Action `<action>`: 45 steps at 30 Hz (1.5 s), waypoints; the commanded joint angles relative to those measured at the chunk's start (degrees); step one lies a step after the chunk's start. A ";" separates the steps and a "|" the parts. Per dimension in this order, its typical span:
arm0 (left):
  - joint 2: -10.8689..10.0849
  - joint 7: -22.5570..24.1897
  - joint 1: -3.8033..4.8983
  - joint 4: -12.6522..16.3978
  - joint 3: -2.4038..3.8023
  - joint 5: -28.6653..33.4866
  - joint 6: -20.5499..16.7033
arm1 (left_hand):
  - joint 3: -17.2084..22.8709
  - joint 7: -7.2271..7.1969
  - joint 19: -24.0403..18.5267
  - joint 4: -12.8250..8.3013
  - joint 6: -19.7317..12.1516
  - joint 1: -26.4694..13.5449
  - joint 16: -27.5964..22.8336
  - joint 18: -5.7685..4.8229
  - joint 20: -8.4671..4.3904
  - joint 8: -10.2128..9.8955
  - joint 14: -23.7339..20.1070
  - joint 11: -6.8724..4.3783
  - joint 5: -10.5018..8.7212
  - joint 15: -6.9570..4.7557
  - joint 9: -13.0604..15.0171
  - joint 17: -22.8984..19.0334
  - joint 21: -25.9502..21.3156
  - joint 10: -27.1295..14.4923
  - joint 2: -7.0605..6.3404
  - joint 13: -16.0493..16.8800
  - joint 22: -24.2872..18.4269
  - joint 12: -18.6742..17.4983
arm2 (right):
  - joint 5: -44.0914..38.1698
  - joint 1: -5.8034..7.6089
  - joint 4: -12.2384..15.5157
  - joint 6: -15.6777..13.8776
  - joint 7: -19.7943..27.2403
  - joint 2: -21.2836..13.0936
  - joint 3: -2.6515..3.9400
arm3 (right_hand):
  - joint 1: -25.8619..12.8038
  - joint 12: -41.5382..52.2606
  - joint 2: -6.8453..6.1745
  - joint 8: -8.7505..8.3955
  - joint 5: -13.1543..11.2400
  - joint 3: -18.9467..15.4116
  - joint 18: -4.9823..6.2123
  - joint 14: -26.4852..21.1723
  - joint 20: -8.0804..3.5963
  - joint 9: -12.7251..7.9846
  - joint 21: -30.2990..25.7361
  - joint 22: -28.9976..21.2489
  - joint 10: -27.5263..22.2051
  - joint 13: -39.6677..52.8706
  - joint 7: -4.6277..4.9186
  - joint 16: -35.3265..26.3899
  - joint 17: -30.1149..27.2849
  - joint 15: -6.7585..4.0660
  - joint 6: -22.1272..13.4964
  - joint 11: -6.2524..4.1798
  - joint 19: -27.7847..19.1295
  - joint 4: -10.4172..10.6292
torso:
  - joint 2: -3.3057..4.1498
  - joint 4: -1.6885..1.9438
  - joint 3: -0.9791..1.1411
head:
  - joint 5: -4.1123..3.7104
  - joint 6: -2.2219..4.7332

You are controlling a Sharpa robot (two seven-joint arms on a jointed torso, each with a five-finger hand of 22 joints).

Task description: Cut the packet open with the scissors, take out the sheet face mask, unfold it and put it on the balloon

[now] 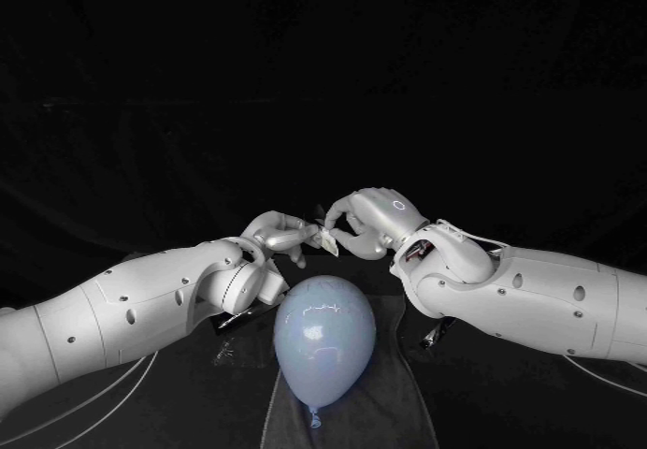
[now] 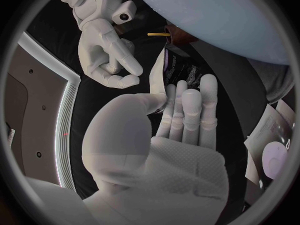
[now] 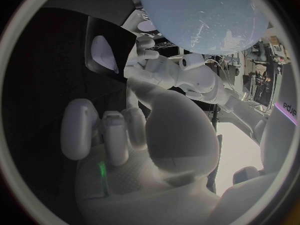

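— What do we count from the head view?
— One balloon (image 1: pixel 323 337), pale blue, smooth and egg-shaped. It lies on a grey cloth strip (image 1: pixel 388 402) with its knot toward the robot. Above its far end the left hand (image 1: pixel 277 232) and the right hand (image 1: pixel 362 224) meet, with one small packet (image 1: pixel 328 239) between them. From here we can't make out which hand grips it.
— Does the left wrist view settle that?
— For the left hand (image 2: pixel 178 140), yes. The packet (image 2: pixel 181 70) is pinched between its thumb and its straight fingers (image 2: pixel 190 102). This view adds that the packet is flat and dark with a white edge, and that the palm is dimpled like mesh. The right hand (image 2: pixel 106 50) sits just beside that white edge with its fingers curled. The glossy balloon (image 2: pixel 231 15) curves behind.
— And the right wrist view?
— The right hand (image 3: pixel 147 135) has most fingers (image 3: pixel 103 130) folded in. Its thumb side reaches toward the packet (image 3: pixel 109 52), whose face shows a pale oval here. The left hand (image 3: pixel 165 70) has its fingers on the packet's edge, and the balloon (image 3: pixel 200 15) is beyond. We cannot tell whether the right hand grips the packet or only nears it.
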 commanded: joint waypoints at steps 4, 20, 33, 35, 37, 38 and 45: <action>0.12 0.38 0.11 0.01 0.08 -0.26 0.87 | 5.18 0.03 -0.04 -4.76 0.24 -0.04 0.11 0.97 -0.25 0.18 0.09 -0.32 0.18 -0.45 0.09 -0.06 0.24 0.62 0.38 0.05 0.08 -0.33 | 1.26 0.01 0.84 2.83 1.96 0.11 0.07 | 0.09 0.02 -1.29 -1.31 -0.11 -0.84 -0.24 6.07 0.31 -0.99 0.14 10.65 0.99 9.16 0.61 0.25 15.09 0.76 -1.10 0.95 -0.02 0.12 | 0.05 -0.01 -0.05 | -0.04 0.03; 0.13 0.39 0.14 0.15 0.07 -0.28 1.11 | 5.27 0.04 -0.04 -4.80 0.22 -0.15 0.10 0.96 -0.25 0.16 0.10 -0.31 0.18 -0.44 0.11 -0.05 0.27 0.61 0.41 0.05 0.10 -0.35 | -3.44 -0.61 -2.93 6.69 -3.84 2.91 -0.23 | -0.12 -1.40 -3.14 -6.38 -0.11 -1.77 -0.07 6.07 1.53 -3.95 -1.01 10.38 -0.16 8.36 2.63 0.25 15.09 2.23 -5.66 2.68 -0.45 1.13 | 0.10 0.07 -0.02 | 0.03 -0.07; 0.01 0.38 0.17 0.45 0.07 -0.63 1.35 | 5.33 0.04 -0.04 -4.87 0.21 -0.21 0.11 0.96 -0.25 0.15 0.13 -0.31 0.18 -0.44 0.13 -0.01 0.30 0.61 0.41 0.06 0.11 -0.36 | -5.67 -0.79 -5.17 7.70 -6.49 3.70 -0.27 | 0.59 -1.64 -3.17 -7.08 -0.10 -1.50 -0.03 6.07 1.85 -4.44 -1.20 10.34 -0.39 8.22 2.93 0.25 15.09 2.54 -5.68 2.99 -0.52 1.00 | 0.00 0.02 -0.01 | 0.11 -0.25; -0.01 0.39 0.17 0.52 0.07 -0.71 1.39 | 5.33 0.04 -0.04 -4.87 0.21 -0.21 0.11 0.96 -0.25 0.15 0.13 -0.31 0.18 -0.44 0.13 -0.01 0.30 0.61 0.41 0.06 0.11 -0.36 | -5.80 -0.79 -5.30 7.83 -6.64 3.72 -0.27 | 0.62 -1.73 -3.17 -7.09 -0.11 -1.49 -0.02 6.07 1.86 -4.45 -1.28 10.32 -0.45 8.16 2.92 0.25 15.09 2.54 -5.66 2.99 -0.55 0.99 | 0.02 0.04 -0.01 | 0.09 -0.29; -0.06 0.41 0.17 0.61 0.07 -0.80 1.50 | 5.33 0.04 -0.04 -4.87 0.21 -0.21 0.11 0.96 -0.25 0.15 0.13 -0.31 0.18 -0.44 0.13 -0.01 0.30 0.61 0.41 0.06 0.11 -0.36 | -5.94 -0.79 -5.40 7.84 -6.76 3.73 -0.27 | 0.64 -1.76 -3.17 -7.11 -0.11 -1.48 0.00 6.07 1.87 -4.47 -1.36 10.30 -0.47 8.14 2.93 0.25 15.09 2.55 -5.66 2.99 -0.58 0.99 | 0.03 0.02 0.00 | 0.10 -0.27; -0.09 0.47 0.17 0.67 0.07 -0.85 1.60 | 5.34 0.04 -0.04 -4.87 0.21 -0.21 0.11 0.96 -0.26 0.15 0.12 -0.31 0.18 -0.44 0.13 -0.02 0.30 0.61 0.41 0.06 0.11 -0.36 | -6.02 -0.80 -5.47 7.85 -6.81 3.75 -0.27 | 0.68 -1.73 -3.18 -7.16 -0.10 -1.47 -0.01 6.07 1.88 -4.50 -1.31 10.31 -0.46 8.17 2.94 0.25 15.09 2.56 -5.69 3.00 -0.56 0.97 | 0.05 0.02 0.00 | 0.09 -0.26; -0.27 1.82 0.16 1.34 0.08 -0.99 2.15 | 5.72 0.03 -0.13 -5.17 0.17 -0.35 -0.09 0.95 -0.25 0.14 -0.21 -0.28 0.18 -0.41 0.26 -0.54 0.38 0.43 0.56 0.04 0.17 -0.50 | -6.38 -0.81 -5.93 9.57 -6.57 4.19 -0.32 | 1.16 -2.56 -4.86 -9.40 -0.12 -2.05 0.19 6.07 2.35 -5.73 -2.39 10.05 -1.17 7.65 3.56 0.25 15.09 3.01 -7.88 3.56 -1.01 0.54 | 0.02 0.03 -0.01 | 0.06 -0.28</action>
